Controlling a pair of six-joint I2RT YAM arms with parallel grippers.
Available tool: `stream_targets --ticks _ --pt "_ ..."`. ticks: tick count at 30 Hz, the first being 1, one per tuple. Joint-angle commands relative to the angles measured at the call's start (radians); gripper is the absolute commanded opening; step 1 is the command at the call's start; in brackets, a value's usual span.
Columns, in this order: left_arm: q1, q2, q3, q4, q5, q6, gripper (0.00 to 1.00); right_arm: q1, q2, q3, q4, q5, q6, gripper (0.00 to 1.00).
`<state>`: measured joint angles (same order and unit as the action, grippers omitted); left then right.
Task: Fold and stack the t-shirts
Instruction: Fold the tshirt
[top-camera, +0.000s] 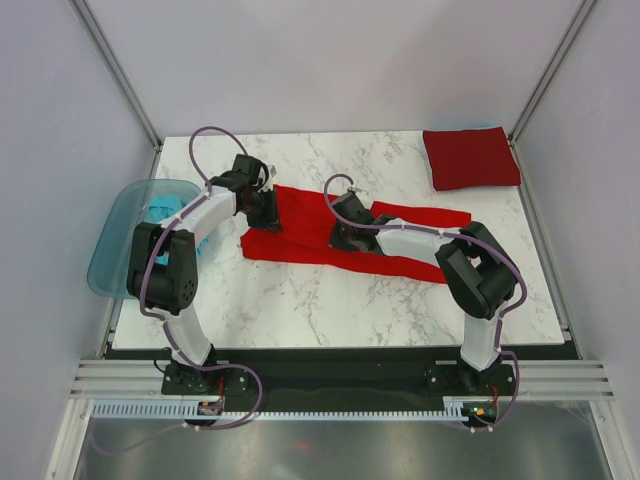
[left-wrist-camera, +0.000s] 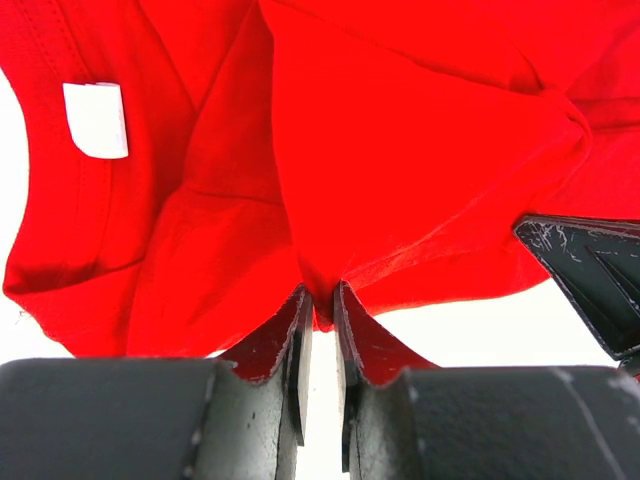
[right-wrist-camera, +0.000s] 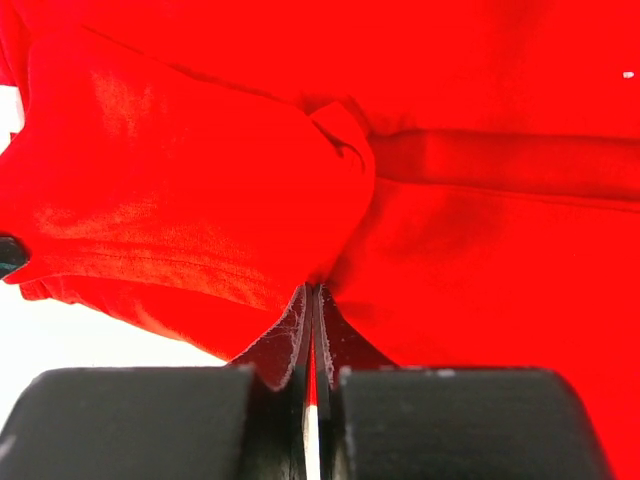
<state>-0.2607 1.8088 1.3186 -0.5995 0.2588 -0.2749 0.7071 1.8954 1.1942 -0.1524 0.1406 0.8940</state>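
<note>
A bright red t-shirt (top-camera: 330, 240) lies partly folded across the middle of the marble table. My left gripper (top-camera: 268, 212) is shut on a fold of its left edge; in the left wrist view the cloth (left-wrist-camera: 400, 150) is pinched between the jaws (left-wrist-camera: 322, 300), and a white neck label (left-wrist-camera: 97, 120) shows at upper left. My right gripper (top-camera: 342, 232) is shut on the shirt near its middle; its wrist view is filled with the red cloth (right-wrist-camera: 420, 200) pinched at the jaw tips (right-wrist-camera: 312, 292). A folded dark red t-shirt (top-camera: 470, 157) lies at the back right.
A translucent blue bin (top-camera: 112, 240) with a light blue garment (top-camera: 170, 215) in it stands off the table's left edge. The other gripper's black finger (left-wrist-camera: 590, 270) shows at the right of the left wrist view. White walls surround the table (top-camera: 320, 310).
</note>
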Motion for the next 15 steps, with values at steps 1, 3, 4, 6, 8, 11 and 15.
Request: stream_targets --ticks 1,3,4,6,8,11,15 --pt "-0.003 -0.017 0.024 -0.002 -0.03 0.023 0.21 0.006 -0.051 0.042 -0.013 0.036 -0.006 0.05" --pt "-0.005 -0.011 0.025 -0.005 -0.027 0.022 0.21 0.006 -0.059 0.044 -0.018 0.037 -0.007 0.11" --pt "-0.003 -0.009 0.028 -0.003 -0.026 0.022 0.21 0.006 -0.059 0.045 -0.019 0.039 -0.009 0.13" --pt "-0.003 -0.008 0.027 -0.003 -0.018 0.019 0.21 0.006 -0.053 0.047 -0.021 0.039 -0.01 0.13" --pt "-0.003 -0.008 0.027 -0.003 -0.016 0.017 0.21 0.006 -0.044 0.053 -0.019 0.033 -0.013 0.08" --pt "-0.003 -0.012 0.027 -0.005 -0.02 0.019 0.21 0.006 -0.036 0.058 -0.021 0.03 -0.02 0.0" --pt "-0.003 -0.012 0.028 -0.005 -0.021 0.017 0.21 0.005 -0.035 0.064 -0.021 0.037 -0.03 0.0"
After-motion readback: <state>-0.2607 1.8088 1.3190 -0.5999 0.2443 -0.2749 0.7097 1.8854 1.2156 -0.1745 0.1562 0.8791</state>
